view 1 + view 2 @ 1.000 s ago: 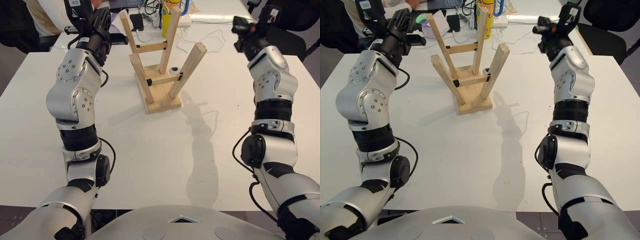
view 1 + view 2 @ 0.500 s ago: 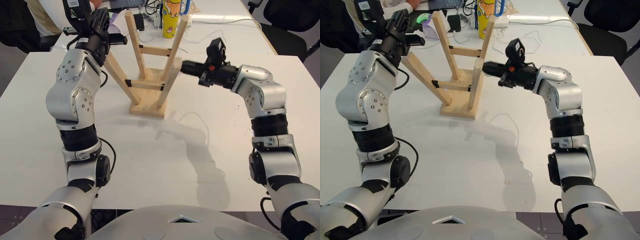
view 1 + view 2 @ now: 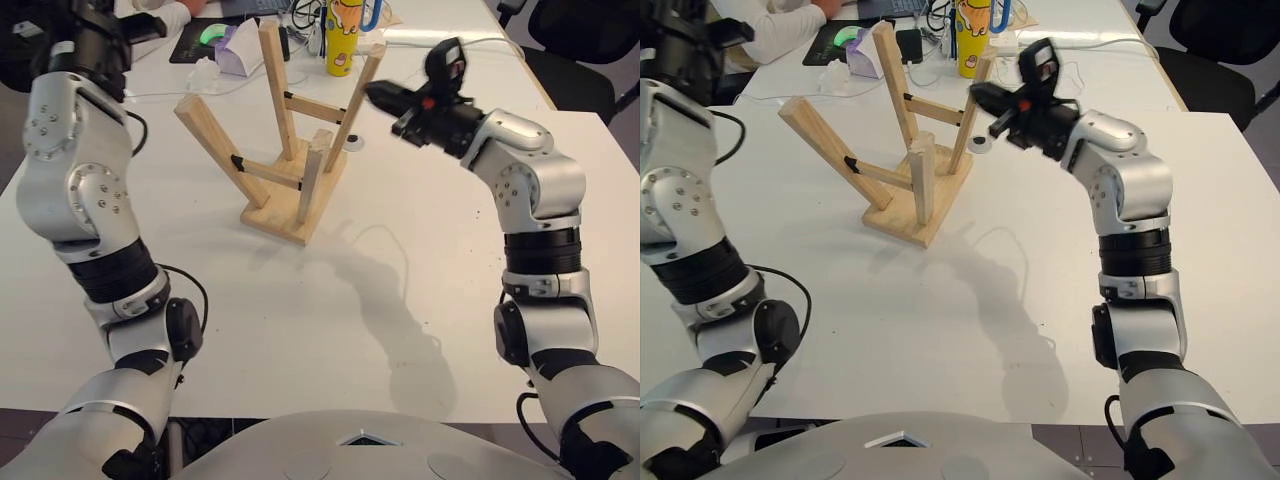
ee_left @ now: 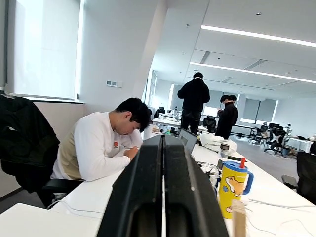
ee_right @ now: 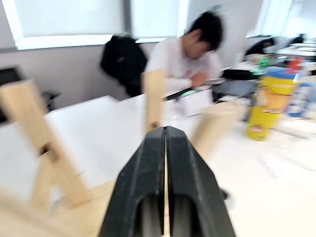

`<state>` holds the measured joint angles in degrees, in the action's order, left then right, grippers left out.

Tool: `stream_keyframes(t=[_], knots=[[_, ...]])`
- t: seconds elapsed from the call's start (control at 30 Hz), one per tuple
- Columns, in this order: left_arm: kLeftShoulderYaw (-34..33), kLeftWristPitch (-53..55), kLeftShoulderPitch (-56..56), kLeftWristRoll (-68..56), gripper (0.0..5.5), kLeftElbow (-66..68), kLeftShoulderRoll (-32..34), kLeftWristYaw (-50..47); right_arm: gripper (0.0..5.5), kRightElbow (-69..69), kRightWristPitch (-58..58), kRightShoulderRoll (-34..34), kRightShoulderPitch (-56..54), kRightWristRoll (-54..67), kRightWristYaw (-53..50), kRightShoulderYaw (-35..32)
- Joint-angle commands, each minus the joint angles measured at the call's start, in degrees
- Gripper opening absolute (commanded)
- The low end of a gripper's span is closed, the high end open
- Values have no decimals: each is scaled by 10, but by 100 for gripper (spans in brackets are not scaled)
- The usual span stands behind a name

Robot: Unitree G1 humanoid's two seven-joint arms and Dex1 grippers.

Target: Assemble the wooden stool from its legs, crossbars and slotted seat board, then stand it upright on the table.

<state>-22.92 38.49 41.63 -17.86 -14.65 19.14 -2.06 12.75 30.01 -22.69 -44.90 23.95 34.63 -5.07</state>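
Observation:
The wooden stool (image 3: 285, 170) stands upside down on the white table (image 3: 330, 320), its seat board (image 3: 272, 218) underneath and its legs pointing up, leaning to the left. Black-tipped crossbars (image 3: 270, 175) join the legs. My right gripper (image 3: 372, 92) is shut with nothing in it, its tip against the upper part of the right-hand leg (image 3: 358, 95); in the right wrist view the shut gripper (image 5: 164, 132) points at the legs. My left gripper (image 4: 163, 142) is shut and empty, raised high at the far left, well away from the stool.
A yellow mug (image 3: 343, 40), a tissue box (image 3: 238, 60), cables and a black mouse pad lie behind the stool. A small white round object (image 3: 352, 143) sits by the right leg. A person works at the back left desk. The near table is bare.
My right arm swung in from the far right and pushed the stool, which turned and slid left. My left arm drew away from the stool to the far left.

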Motion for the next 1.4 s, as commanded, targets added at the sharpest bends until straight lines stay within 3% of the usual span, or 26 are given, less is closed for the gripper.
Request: stream_keyframes(t=[0.03, 0.1, 0.23, 0.5, 0.7, 1.13, 1.4], knots=[[42, 81, -87, 38, 0, 36, 89, 47, 3, 10, -25, 16, -9, -19, -24, -1], [90, 131, -139, 38, 0, 49, 143, 110, 3, 8, -29, 20, 6, -35, -33, 13], [183, 107, -233, 73, 0, 67, 234, 223, 3, 3, -33, 26, 31, -64, -52, 28], [290, 113, -273, 53, 0, -25, 226, 329, 3, -90, -14, 51, 92, -69, -10, 102], [363, 77, -296, 96, 0, 24, 249, 370, 3, -130, 6, 79, 89, -61, -6, 123], [409, 5, -183, 144, 0, 218, 124, 363, 3, -123, 27, 91, 80, -89, -11, 149], [417, -69, -146, 204, 0, 313, 107, 348, 3, -245, 65, 64, 106, -3, 117, 183]])
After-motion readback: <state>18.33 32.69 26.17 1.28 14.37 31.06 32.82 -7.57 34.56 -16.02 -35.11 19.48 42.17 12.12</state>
